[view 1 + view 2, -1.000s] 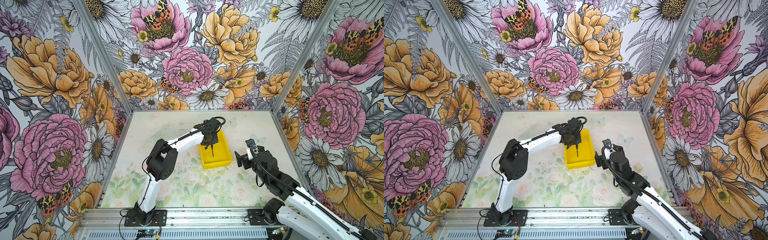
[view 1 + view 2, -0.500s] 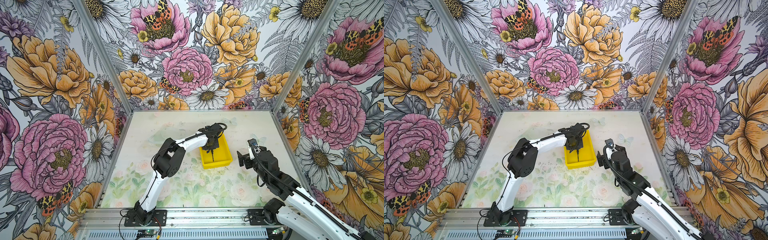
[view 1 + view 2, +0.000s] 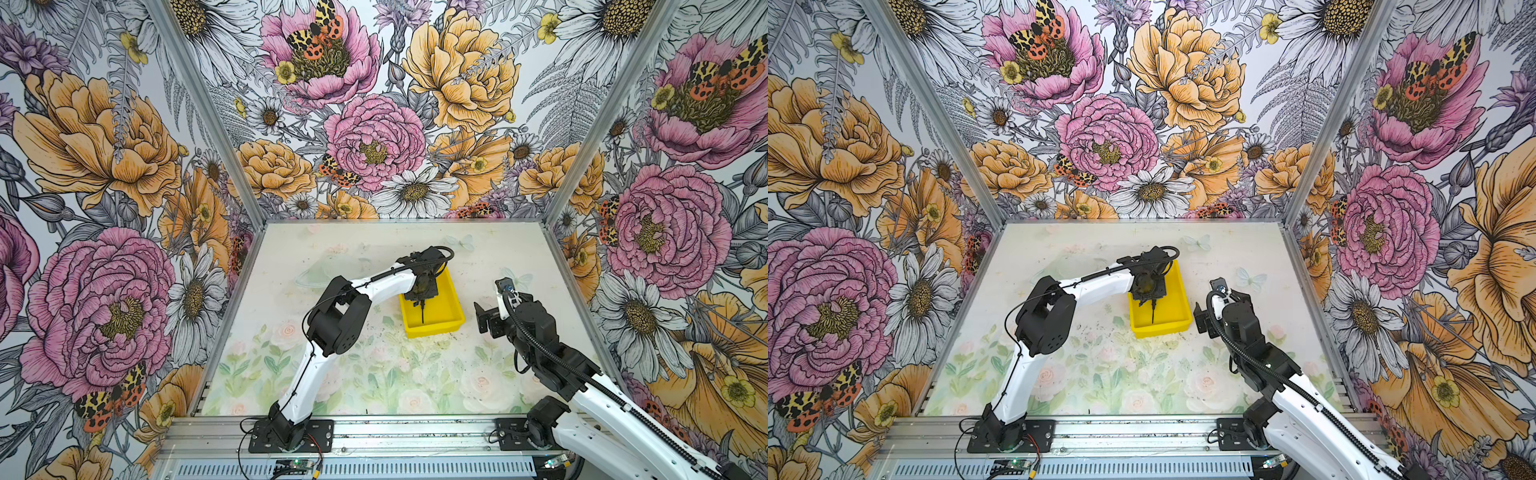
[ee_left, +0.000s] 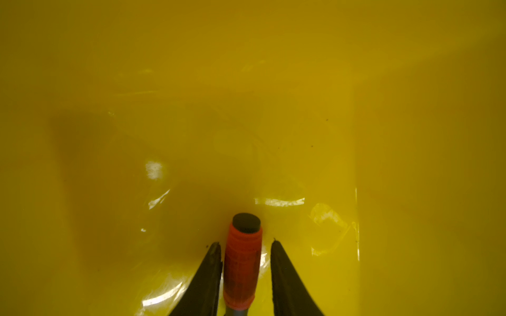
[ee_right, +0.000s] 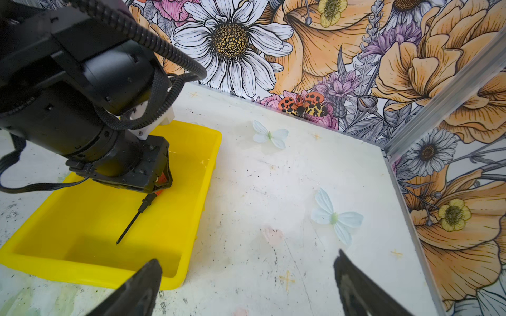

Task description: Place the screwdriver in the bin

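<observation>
The screwdriver [image 4: 242, 268] has a red-orange handle with black cap; the bin [image 3: 432, 330] is bright yellow.

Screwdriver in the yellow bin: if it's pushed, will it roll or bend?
Likely to roll: the screwdriver has a round ribbed handle, though the bin walls should stop it. Probably stiff and light: thin straight metal shaft, small handle.
</observation>
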